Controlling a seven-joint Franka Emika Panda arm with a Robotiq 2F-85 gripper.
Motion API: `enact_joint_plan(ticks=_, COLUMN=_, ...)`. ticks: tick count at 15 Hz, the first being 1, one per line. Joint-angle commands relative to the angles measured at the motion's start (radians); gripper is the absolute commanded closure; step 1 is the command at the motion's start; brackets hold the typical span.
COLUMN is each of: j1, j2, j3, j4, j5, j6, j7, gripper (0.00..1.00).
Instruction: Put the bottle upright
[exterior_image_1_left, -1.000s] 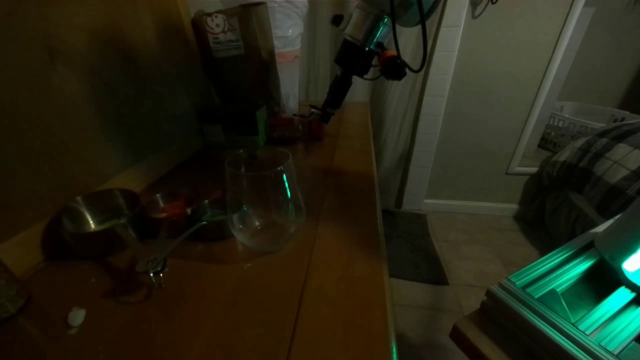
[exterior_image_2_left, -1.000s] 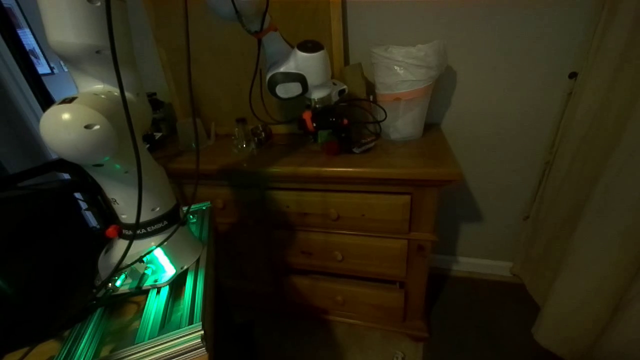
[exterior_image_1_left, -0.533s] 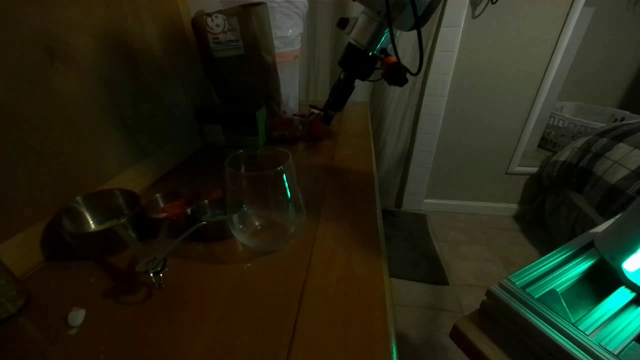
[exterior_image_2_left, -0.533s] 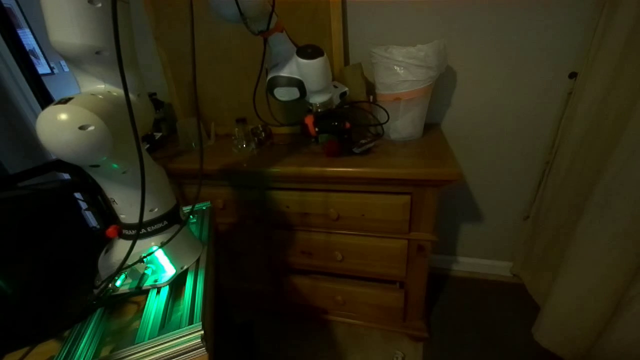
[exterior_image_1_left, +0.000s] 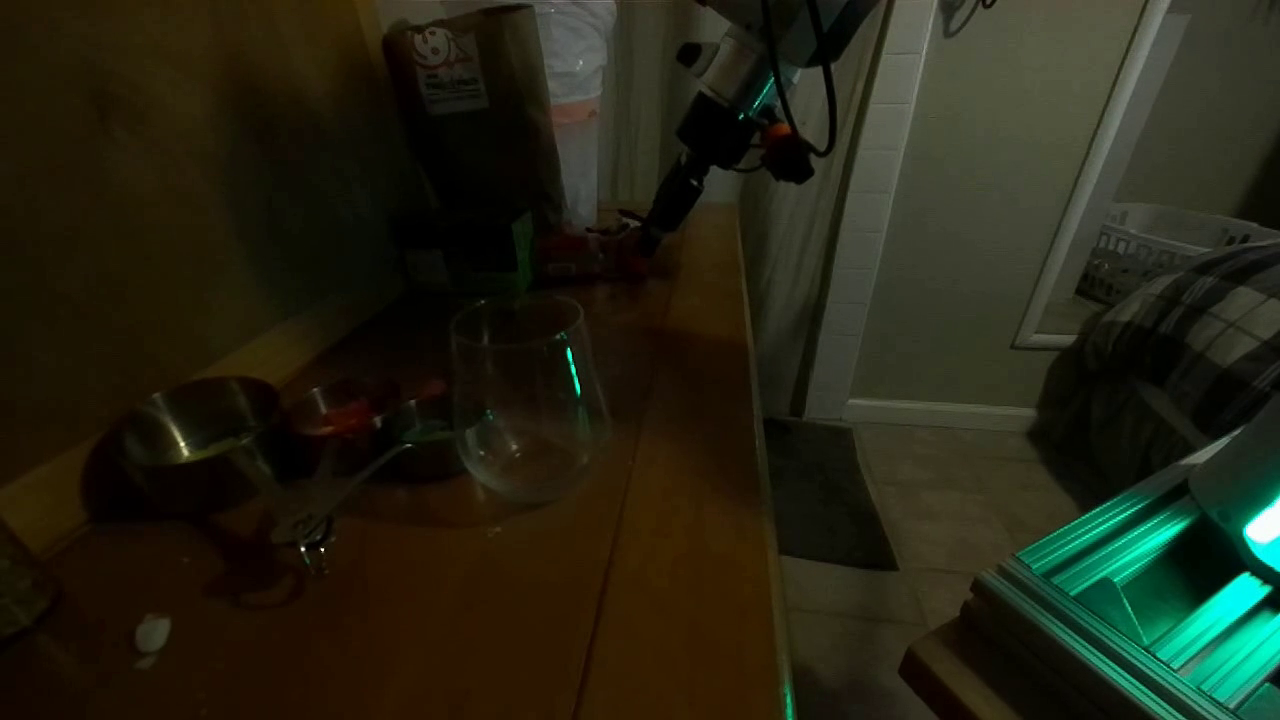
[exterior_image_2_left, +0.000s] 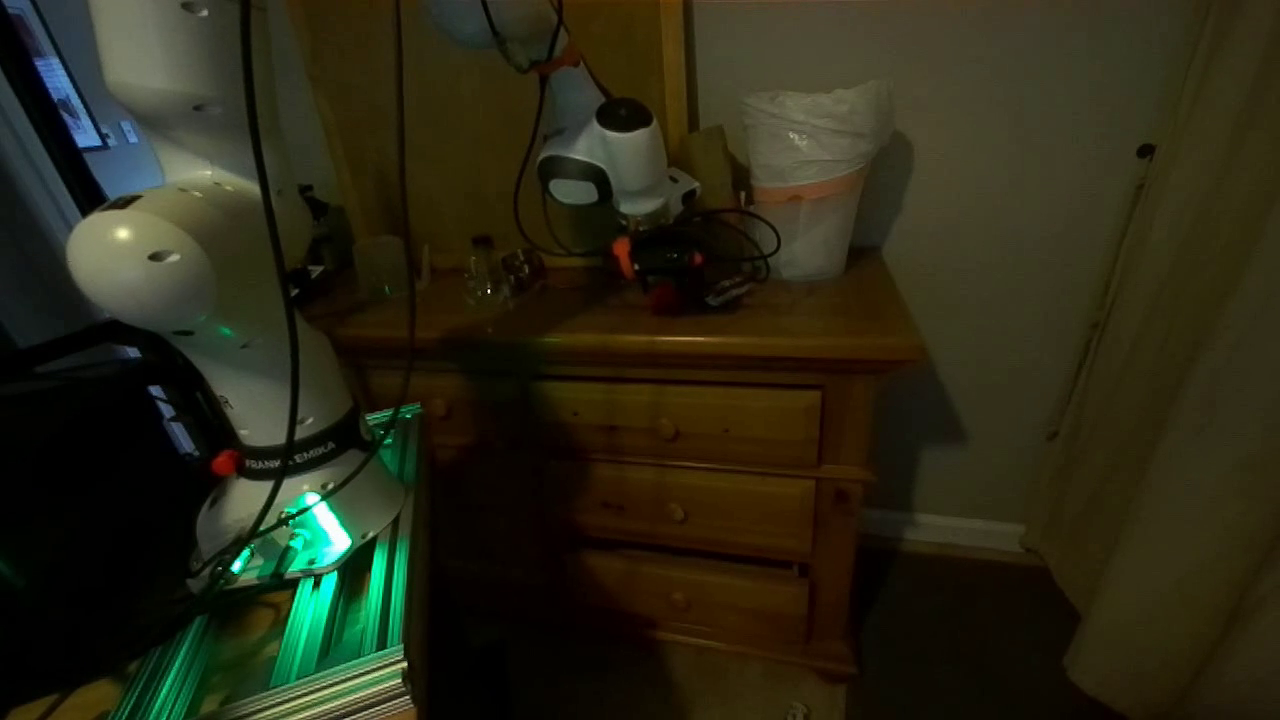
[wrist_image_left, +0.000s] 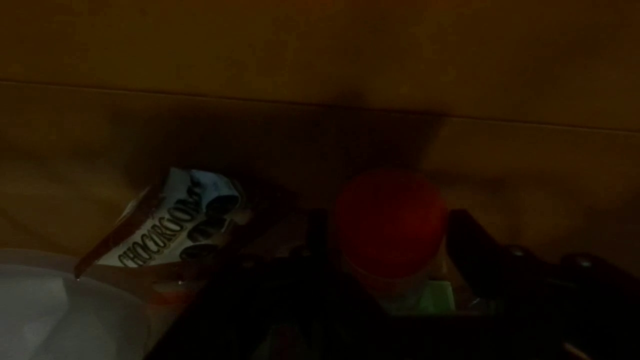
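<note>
The bottle shows a round red end in the wrist view, with a paler, see-through part below it. In both exterior views it is a dim red patch, the red end and again the bottle, near the back of the dresser top. It looks to be lying down, though darkness makes that uncertain. My gripper has one finger on either side of the red end. A slim dark gap shows by the left finger. The right finger reaches the bottle's edge; contact there is unclear.
Beside the bottle lies a lettered packet. Behind stand a lined bin, a paper bag and a dark box. Nearer are a clear glass and metal measuring cups. The dresser's front edge runs alongside.
The arm's wrist has come down a little and shifted slightly, its fingertips staying at the bottle. The bottle shows no clear movement.
</note>
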Motion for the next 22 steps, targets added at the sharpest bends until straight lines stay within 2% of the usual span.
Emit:
enact_joint_plan(ticks=1, j1=-0.027, j2=0.031, j3=0.033, j4=0.026, j5=0.075, j6=0.021, j7=-0.080, gripper=0.12)
enact_joint_plan(ticks=2, j1=-0.028, j2=0.033, j3=0.035, j4=0.027, j5=0.084, j6=0.020, j7=-0.090, gripper=0.18)
enact_joint_plan(ticks=4, j1=-0.033, j2=0.038, j3=0.041, j4=0.031, j5=0.109, j6=0.019, j7=-0.115, gripper=0.44)
enact_joint_plan(ticks=5, j1=-0.034, j2=0.040, j3=0.042, j4=0.032, j5=0.118, j6=0.019, j7=-0.125, gripper=0.45)
enact_joint_plan(ticks=8, j1=-0.035, j2=0.047, j3=0.045, j4=0.037, j5=0.142, j6=0.019, j7=-0.150, gripper=0.66)
enact_joint_plan(ticks=9, j1=-0.037, j2=0.046, j3=0.046, j4=0.039, j5=0.150, j6=0.019, j7=-0.157, gripper=0.69)
enact_joint_plan(ticks=14, j1=-0.023, j2=0.014, j3=0.022, j4=0.012, j5=0.112, j6=0.009, j7=-0.114, gripper=0.70)
enact_joint_plan(ticks=18, j1=0.005, j2=-0.106, j3=-0.004, j4=-0.043, j5=0.014, j6=-0.040, j7=0.016, gripper=0.74)
enact_joint_plan(ticks=21, j1=0.024, j2=-0.209, j3=-0.024, j4=-0.080, j5=-0.126, j6=-0.083, j7=0.161, gripper=1.00)
enact_joint_plan(ticks=22, j1=0.027, j2=-0.235, j3=-0.030, j4=-0.087, j5=-0.181, j6=-0.098, j7=0.211, gripper=0.99)
